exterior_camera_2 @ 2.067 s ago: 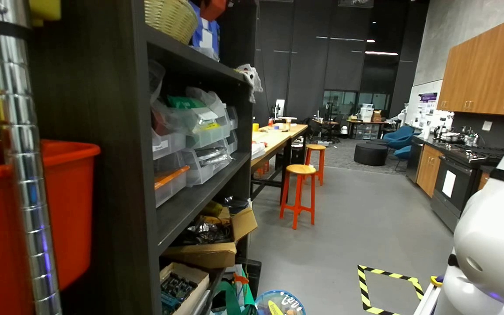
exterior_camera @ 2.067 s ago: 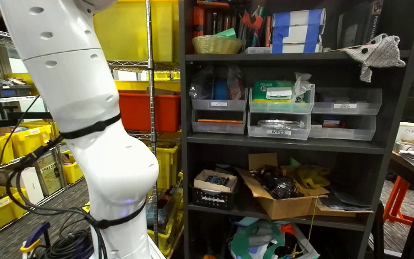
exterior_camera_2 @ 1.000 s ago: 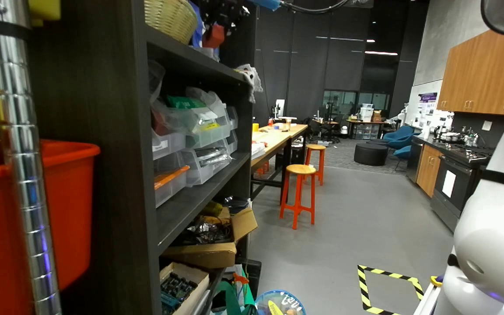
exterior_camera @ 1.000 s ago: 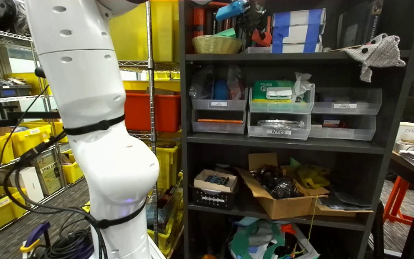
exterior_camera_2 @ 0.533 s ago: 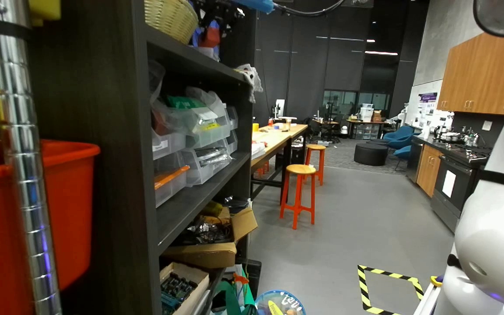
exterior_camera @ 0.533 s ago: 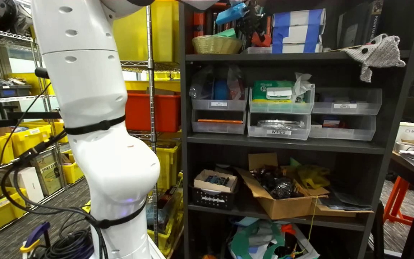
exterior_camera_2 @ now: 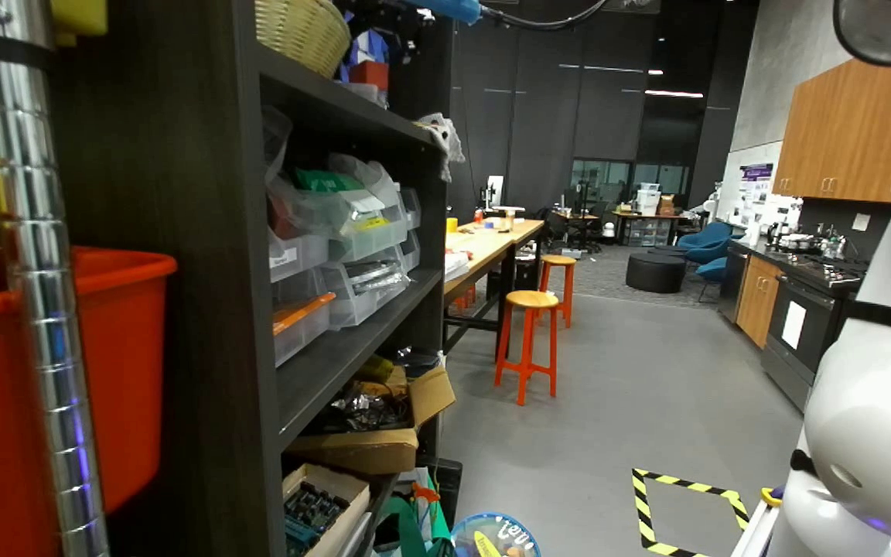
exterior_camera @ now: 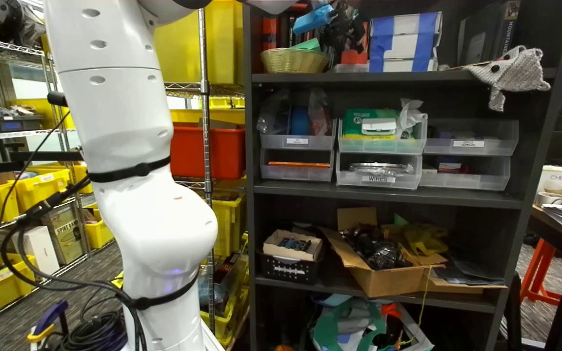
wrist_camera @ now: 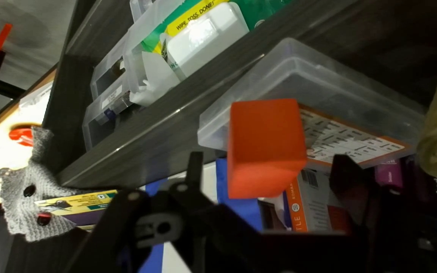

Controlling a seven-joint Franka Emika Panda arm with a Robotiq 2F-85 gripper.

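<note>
Since a flat clear plastic case [wrist_camera: 328,98] apparently supports the orange-red rectangular block [wrist_camera: 267,148] from below, the black fingers [wrist_camera: 194,168] can stand spread, pinching nothing.

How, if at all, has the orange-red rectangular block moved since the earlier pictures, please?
Yes: in both exterior views, the block has moved down toward the flat clear plastic case.
</note>
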